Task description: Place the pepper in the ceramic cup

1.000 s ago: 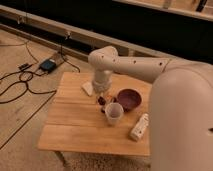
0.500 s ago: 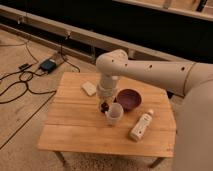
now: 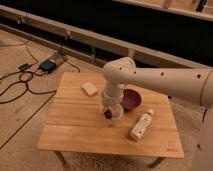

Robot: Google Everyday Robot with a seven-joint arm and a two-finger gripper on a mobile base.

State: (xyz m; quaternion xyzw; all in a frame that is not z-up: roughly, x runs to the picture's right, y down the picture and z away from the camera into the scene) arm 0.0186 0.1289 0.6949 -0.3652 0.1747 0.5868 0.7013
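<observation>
The white ceramic cup (image 3: 116, 116) stands near the middle of the wooden table (image 3: 75, 131). The small dark red pepper (image 3: 107, 114) shows at the cup's left rim, directly under my gripper (image 3: 111, 104). The gripper hangs straight down from the cream arm (image 3: 160, 80), which reaches in from the right, and it sits just above the cup's mouth. The wrist hides the cup's far rim and the gripper's tip. I cannot tell whether the pepper is held or resting in the cup.
A dark purple bowl (image 3: 132, 99) sits just right of and behind the cup. A white bottle (image 3: 140, 126) lies to the cup's right front. A pale flat block (image 3: 90, 88) lies at the back left. Cables and a box (image 3: 48, 64) lie on the floor to the left.
The gripper has moved right and toward the front, from beside the pale block to over the cup. The dark red pepper has moved with it to the cup's rim.
</observation>
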